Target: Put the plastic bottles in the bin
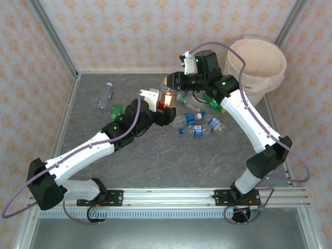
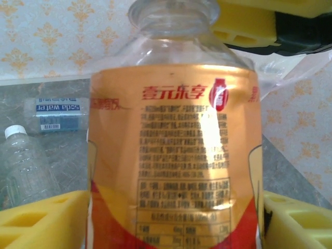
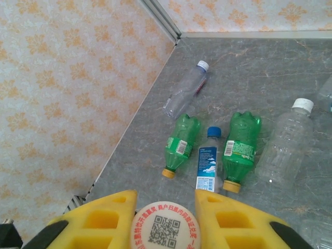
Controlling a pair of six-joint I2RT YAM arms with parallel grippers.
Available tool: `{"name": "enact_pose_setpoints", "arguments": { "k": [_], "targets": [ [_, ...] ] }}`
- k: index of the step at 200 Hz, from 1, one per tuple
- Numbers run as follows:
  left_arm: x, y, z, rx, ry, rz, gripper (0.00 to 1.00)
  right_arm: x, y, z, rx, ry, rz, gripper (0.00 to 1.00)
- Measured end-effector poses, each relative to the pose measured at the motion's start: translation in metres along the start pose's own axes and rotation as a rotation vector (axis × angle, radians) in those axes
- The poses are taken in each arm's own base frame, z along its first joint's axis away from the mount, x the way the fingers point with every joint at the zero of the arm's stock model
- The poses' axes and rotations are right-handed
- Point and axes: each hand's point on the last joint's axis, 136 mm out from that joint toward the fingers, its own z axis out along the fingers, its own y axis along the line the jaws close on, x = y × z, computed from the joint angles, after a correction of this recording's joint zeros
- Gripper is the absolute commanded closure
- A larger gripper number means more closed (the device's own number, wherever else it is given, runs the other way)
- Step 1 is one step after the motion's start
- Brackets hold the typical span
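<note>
Firmly, the right hand [image 3: 165, 199] pinches the orange bottle [image 2: 176, 155] by its cap [image 3: 165, 231].

The orange-labelled bottle [image 2: 176, 155] carries red Chinese characters, 壹元乐享, beside a round red emblem; the black print below is too fine to read. Behind it on the tabletop, a lying clear bottle [image 2: 57, 114] has a blue label with "soda water" in white, not upright as seen, and a barcode. A cap [image 3: 165, 228] bears a QR code ringed by small red Chinese characters. The blue-labelled bottle [image 3: 208, 161] shows a white cloud shape. The labels on the left green bottle [image 3: 180, 142] and right green bottle [image 3: 241, 145] are unreadable.
</note>
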Motion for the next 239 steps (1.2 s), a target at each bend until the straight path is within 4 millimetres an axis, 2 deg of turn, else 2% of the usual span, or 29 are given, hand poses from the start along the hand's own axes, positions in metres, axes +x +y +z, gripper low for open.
{"name": "enact_pose_setpoints", "arguments": {
  "k": [6,34,62,80,111,136,185,206,239],
  "targets": [
    [-0.002,0.001,-0.001,-0.004,-0.006,-0.004,0.01,-0.002,-0.001,-0.001,0.007,-0.007,0.002,0.76],
    [-0.013,0.002,-0.012,-0.015,-0.047,-0.009,0.01,-0.012,-0.014,-0.008,0.052,-0.049,0.023,0.76],
    [-0.027,0.004,-0.024,-0.025,-0.099,-0.018,0.01,-0.037,-0.047,-0.033,0.142,-0.14,0.076,0.76],
    [-0.031,0.006,-0.029,-0.034,-0.12,-0.029,0.01,-0.058,-0.077,-0.059,0.213,-0.225,0.125,0.77],
    [-0.032,0.012,-0.031,-0.067,-0.133,-0.044,0.01,-0.092,-0.13,-0.117,0.332,-0.396,0.232,0.77],
    [-0.027,0.016,-0.031,-0.077,-0.127,-0.053,0.01,-0.112,-0.164,-0.163,0.421,-0.526,0.309,0.77],
    [-0.025,0.018,-0.033,-0.08,-0.127,-0.066,0.01,-0.134,-0.21,-0.241,0.553,-0.769,0.449,0.77],
    [-0.026,0.018,-0.035,-0.077,-0.132,-0.071,0.01,-0.138,-0.224,-0.264,0.607,-0.852,0.486,0.76],
    [-0.027,0.018,-0.038,-0.078,-0.139,-0.083,0.01,-0.143,-0.238,-0.289,0.684,-0.961,0.515,0.76]
  ]
}}
